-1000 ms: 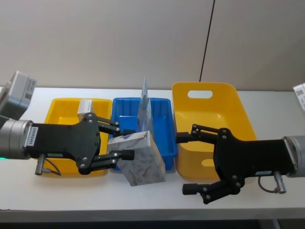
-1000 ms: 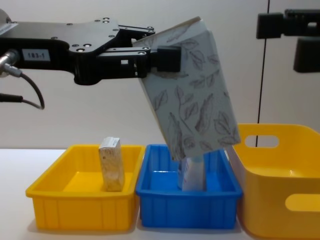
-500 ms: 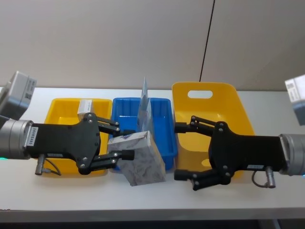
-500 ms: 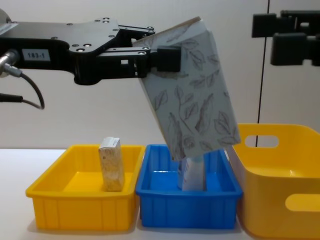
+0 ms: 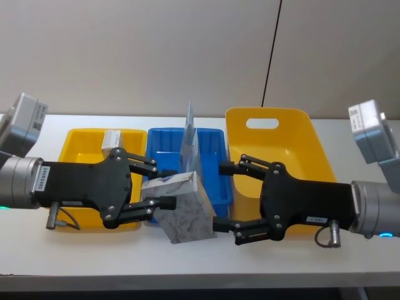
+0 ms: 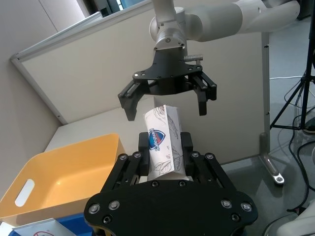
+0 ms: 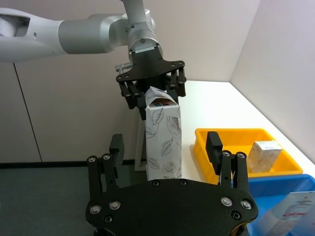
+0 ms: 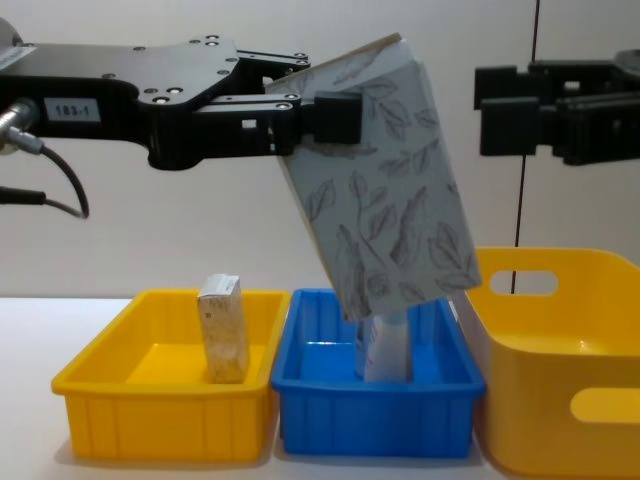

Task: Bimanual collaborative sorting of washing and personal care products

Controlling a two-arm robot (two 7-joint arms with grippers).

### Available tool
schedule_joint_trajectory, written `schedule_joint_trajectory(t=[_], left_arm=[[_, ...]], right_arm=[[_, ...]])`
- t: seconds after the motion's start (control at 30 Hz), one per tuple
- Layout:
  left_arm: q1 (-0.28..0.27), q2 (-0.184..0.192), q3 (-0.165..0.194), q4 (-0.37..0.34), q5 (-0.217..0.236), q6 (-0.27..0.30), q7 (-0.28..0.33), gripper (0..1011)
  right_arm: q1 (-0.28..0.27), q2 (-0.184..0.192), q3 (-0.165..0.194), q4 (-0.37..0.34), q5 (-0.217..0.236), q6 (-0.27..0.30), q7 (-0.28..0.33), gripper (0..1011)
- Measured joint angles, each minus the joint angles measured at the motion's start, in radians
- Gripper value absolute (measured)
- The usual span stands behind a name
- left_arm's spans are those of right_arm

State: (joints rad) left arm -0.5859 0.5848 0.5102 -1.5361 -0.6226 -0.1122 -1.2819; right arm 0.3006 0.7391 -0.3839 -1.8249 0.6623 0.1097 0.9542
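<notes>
White label on left arm (image 8: 75, 110) reads "183-1"; blue shield logo on carton (image 6: 165, 147) reads "Safeguard".

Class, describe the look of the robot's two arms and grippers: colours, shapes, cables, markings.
The left gripper and right gripper are flat black plates with silver screws and jointed black fingers. Cables loop beside silver-grey cylindrical wrists; the left's white label reads 183-1.

Little room beside the raised carton (image 5: 184, 209)
The right gripper (image 5: 219, 195), fingers spread, crowded its one side; the large yellow bin (image 5: 300, 116) stood open.
</notes>
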Motion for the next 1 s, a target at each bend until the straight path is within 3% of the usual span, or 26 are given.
schedule_joint_trajectory(t=[0.5, 1.0], left_arm=[[0.0, 0.0, 0.0, 0.0, 0.0, 0.0, 0.0, 334], [0.0, 0.0, 0.0, 0.0, 0.0, 0.0, 0.0, 334]], right_arm=[[0.02, -0.01, -0.049, 0.005, 0.001, 0.026, 0.001, 1002], [0.064, -0.047, -0.099, 0.054, -0.032, 0.03, -0.029, 1002]])
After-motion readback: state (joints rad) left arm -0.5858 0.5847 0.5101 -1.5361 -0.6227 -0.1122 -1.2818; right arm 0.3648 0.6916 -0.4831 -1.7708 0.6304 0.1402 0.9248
